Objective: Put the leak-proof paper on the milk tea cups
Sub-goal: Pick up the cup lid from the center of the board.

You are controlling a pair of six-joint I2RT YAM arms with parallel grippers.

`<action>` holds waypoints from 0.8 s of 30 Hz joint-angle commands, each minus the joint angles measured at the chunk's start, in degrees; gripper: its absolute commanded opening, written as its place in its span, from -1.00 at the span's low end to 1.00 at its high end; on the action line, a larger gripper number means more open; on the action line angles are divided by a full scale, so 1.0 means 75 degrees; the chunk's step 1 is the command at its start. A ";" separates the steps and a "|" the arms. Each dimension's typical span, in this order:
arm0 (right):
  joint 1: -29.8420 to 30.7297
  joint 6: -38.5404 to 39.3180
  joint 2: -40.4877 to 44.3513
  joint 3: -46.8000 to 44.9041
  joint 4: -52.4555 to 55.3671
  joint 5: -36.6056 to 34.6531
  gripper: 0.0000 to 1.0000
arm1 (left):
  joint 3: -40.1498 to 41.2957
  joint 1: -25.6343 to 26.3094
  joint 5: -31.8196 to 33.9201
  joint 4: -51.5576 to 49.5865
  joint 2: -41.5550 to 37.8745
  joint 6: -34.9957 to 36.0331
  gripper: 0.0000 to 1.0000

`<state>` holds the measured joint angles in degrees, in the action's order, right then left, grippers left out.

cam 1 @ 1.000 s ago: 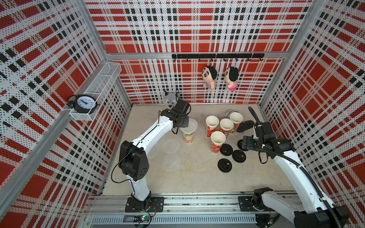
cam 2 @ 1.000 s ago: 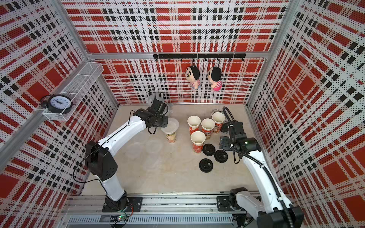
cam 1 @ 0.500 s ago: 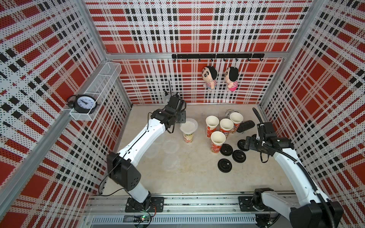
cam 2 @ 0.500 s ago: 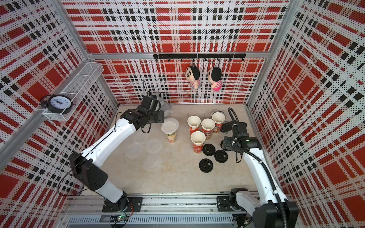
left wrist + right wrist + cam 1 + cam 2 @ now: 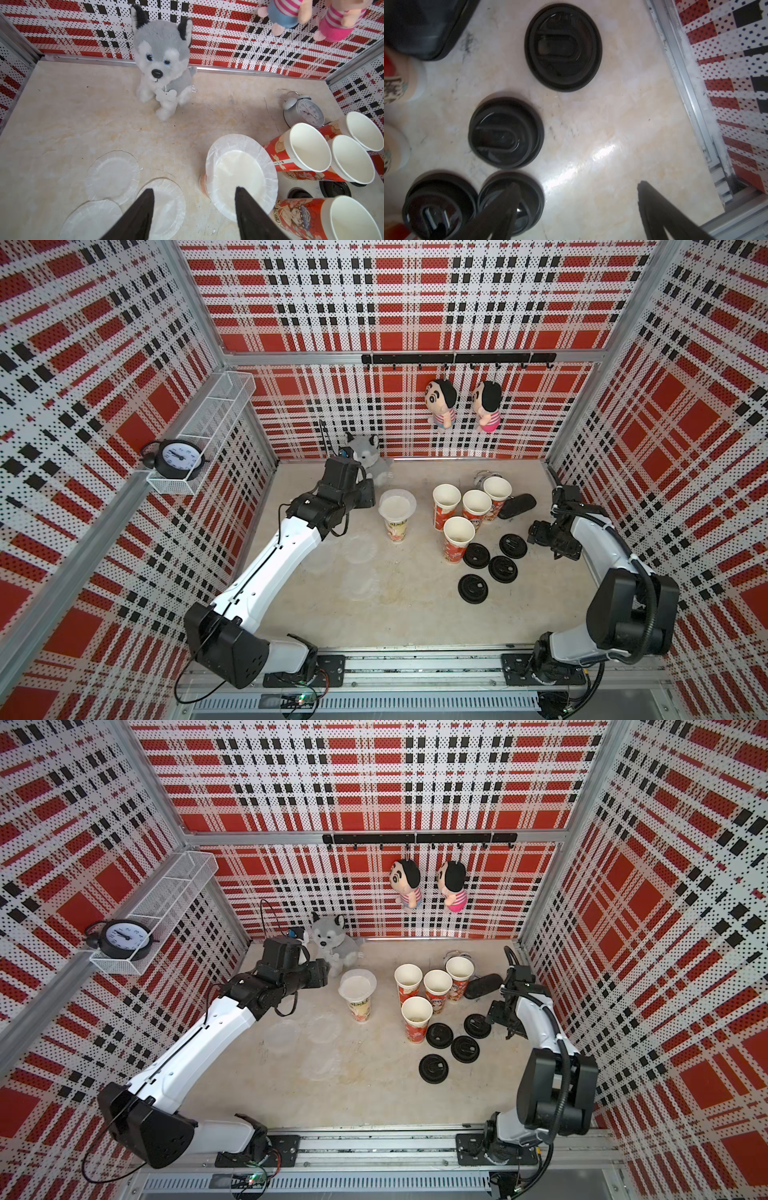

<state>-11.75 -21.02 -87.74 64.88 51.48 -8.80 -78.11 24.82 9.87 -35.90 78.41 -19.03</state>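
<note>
A pale cream milk tea cup (image 5: 396,529) (image 5: 360,1007) stands alone, left of the others. A sheet of leak-proof paper (image 5: 397,506) (image 5: 357,986) (image 5: 241,176) lies flat over its mouth. Several red milk tea cups (image 5: 458,533) (image 5: 417,1013) (image 5: 307,145) stand uncovered to its right. More paper sheets (image 5: 324,1027) (image 5: 113,176) lie flat on the table. My left gripper (image 5: 368,501) (image 5: 322,974) (image 5: 194,189) hangs open and empty just left of the covered cup. Over bare table, beside the black lids, my right gripper (image 5: 538,533) (image 5: 494,1013) (image 5: 577,185) is open and empty.
Several black lids (image 5: 478,556) (image 5: 440,1033) (image 5: 562,47) lie right of the cups. A black case (image 5: 517,506) and a silver alarm clock (image 5: 303,112) sit behind the cups. A husky plush (image 5: 370,456) (image 5: 164,60) sits at the back wall behind my left gripper.
My left gripper has opened, let go of the paper on the pale cup and drawn back to the left. My right gripper has shifted slightly toward the right wall.
</note>
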 commanded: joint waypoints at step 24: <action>-0.0299 0.0868 -0.2663 0.1515 -0.1441 -0.0006 0.70 | 0.0288 0.0487 0.0917 0.1236 0.0603 0.0093 0.30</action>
<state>-13.30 -15.25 -106.76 75.11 42.35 -8.78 -76.62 27.94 15.94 -28.64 82.56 -18.90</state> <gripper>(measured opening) 0.853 0.653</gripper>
